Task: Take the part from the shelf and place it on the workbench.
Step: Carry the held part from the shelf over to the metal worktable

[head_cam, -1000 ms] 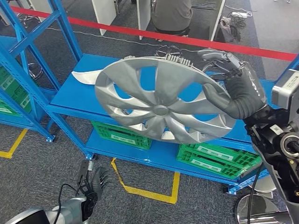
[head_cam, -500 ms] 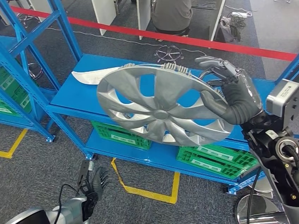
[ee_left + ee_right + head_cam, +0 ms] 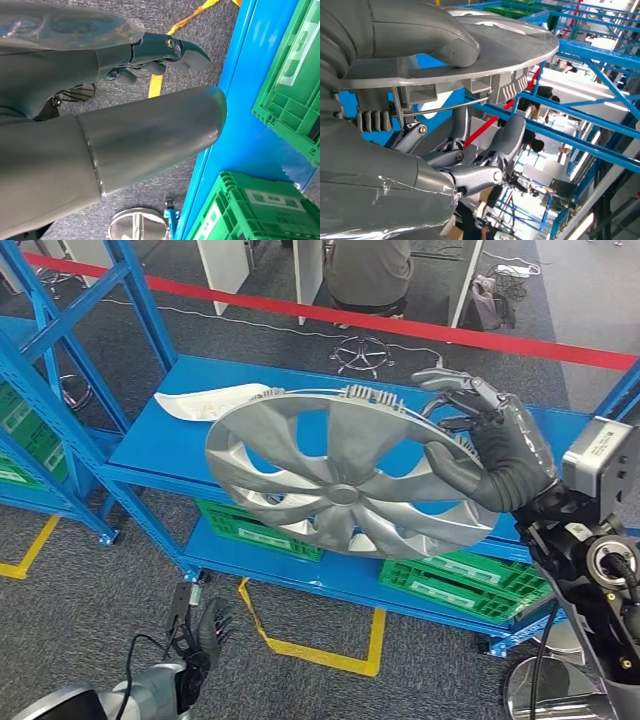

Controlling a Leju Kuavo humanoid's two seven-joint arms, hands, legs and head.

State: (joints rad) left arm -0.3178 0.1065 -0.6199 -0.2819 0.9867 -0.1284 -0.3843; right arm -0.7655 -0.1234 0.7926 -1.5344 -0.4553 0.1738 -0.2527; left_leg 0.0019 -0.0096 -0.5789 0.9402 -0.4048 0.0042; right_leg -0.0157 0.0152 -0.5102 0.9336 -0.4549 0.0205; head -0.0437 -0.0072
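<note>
The part is a large silver wheel cover (image 3: 343, 475) with curved spokes, held tilted in the air just above the blue shelf (image 3: 173, 445). My right hand (image 3: 494, 445) grips its right rim, thumb across the face and fingers behind. In the right wrist view the thumb (image 3: 429, 35) lies on the cover's rim (image 3: 508, 47) and the fingers (image 3: 486, 165) curl under its clips. My left hand (image 3: 198, 640) hangs low over the carpet with its fingers (image 3: 170, 50) apart and nothing in it.
A white curved trim piece (image 3: 200, 400) lies on the shelf behind the cover. Green crates (image 3: 468, 580) stand on the lower level. Blue uprights (image 3: 45, 350) rise at the left. A red barrier tape (image 3: 362, 318) and a seated person (image 3: 370, 270) are beyond. Yellow floor tape (image 3: 324, 650) marks the carpet.
The wheel cover has tipped flatter and dropped slightly in my right hand, which has drawn a little left and down. The left arm has not moved.
</note>
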